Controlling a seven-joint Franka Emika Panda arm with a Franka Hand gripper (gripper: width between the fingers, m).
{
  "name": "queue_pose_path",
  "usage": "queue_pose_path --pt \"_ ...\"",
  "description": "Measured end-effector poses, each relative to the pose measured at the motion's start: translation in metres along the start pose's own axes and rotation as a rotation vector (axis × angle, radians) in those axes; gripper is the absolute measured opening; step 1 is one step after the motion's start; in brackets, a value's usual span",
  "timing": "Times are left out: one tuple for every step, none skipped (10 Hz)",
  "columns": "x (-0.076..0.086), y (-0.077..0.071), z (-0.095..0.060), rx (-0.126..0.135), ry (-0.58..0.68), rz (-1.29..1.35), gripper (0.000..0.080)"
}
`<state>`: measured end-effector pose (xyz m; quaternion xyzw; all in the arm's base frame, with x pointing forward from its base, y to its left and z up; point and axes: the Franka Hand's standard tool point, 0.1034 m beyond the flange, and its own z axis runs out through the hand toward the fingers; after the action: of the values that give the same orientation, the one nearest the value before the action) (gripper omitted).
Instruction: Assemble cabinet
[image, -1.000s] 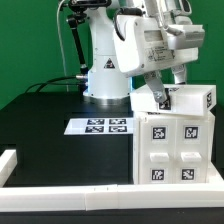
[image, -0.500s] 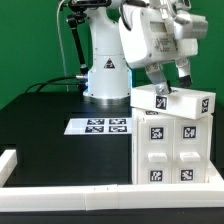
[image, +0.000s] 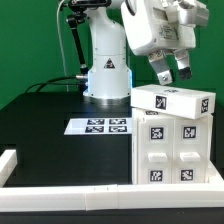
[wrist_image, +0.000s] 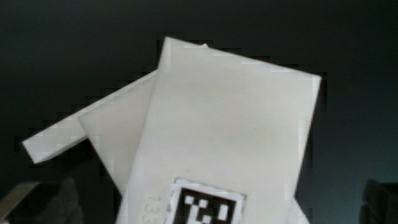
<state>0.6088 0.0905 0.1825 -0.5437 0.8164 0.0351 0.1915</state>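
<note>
The cabinet (image: 172, 152) stands at the exterior view's right, a large white box whose front face has two tall panels, each with two tags. A white top block (image: 172, 100) with tags lies across its upper end. My gripper (image: 175, 73) hangs open and empty a little above that block, apart from it. In the wrist view the white block (wrist_image: 222, 120) with one tag fills the middle. My dark fingertips (wrist_image: 39, 200) show only at the edges, spread wide to either side of it.
The marker board (image: 103, 125) lies flat on the black table by the robot base (image: 107, 75). A long white border rail (image: 90, 197) runs along the front edge, and another rail (image: 8, 163) stands at the exterior view's left.
My gripper was down on the top block a second ago. It has let go and risen up and toward the exterior view's right. The block stays on the cabinet.
</note>
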Motion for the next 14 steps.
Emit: queue_pose_path --pt "-0.001 0.0 0.0009 -0.037 0.006 -0.18 0.0797" --pt "-0.0024 -0.0026 -0.0001 -0.049 0.006 -0.336 0.0797" --pt "-0.0041 -0.0038 -0.0003 -0.061 -0.001 -0.459 0.0797" --pt "-0.0057 -0.0042 0.0003 -0.073 -0.01 -0.563 0.0797" --pt "-0.0084 -0.0043 0.0014 -0.097 -0.021 -0.67 0.0797" --pt "-0.0107 -0.0047 0.0011 -0.097 -0.017 -0.699 0.0797" --pt "-0.0091 -0.0045 0.002 -0.098 -0.021 -0.796 0.0797" --pt "-0.0086 -0.0043 0.0022 -0.098 -0.025 -0.875 0.0797" --pt "-0.0086 -0.0043 0.0023 -0.098 -0.028 -0.944 0.0797" --pt "-0.0083 -0.0042 0.0023 -0.1 -0.029 -1.008 0.0797" --pt "-0.0056 -0.0052 0.0018 -0.114 -0.012 -1.238 0.0797" --pt "-0.0045 -0.0062 0.0015 -0.12 -0.011 -1.381 0.0797" --pt "-0.0041 -0.007 0.0018 -0.131 -0.024 -1.466 0.0797" --pt "-0.004 -0.0086 0.0024 -0.17 -0.034 -1.645 0.0797"
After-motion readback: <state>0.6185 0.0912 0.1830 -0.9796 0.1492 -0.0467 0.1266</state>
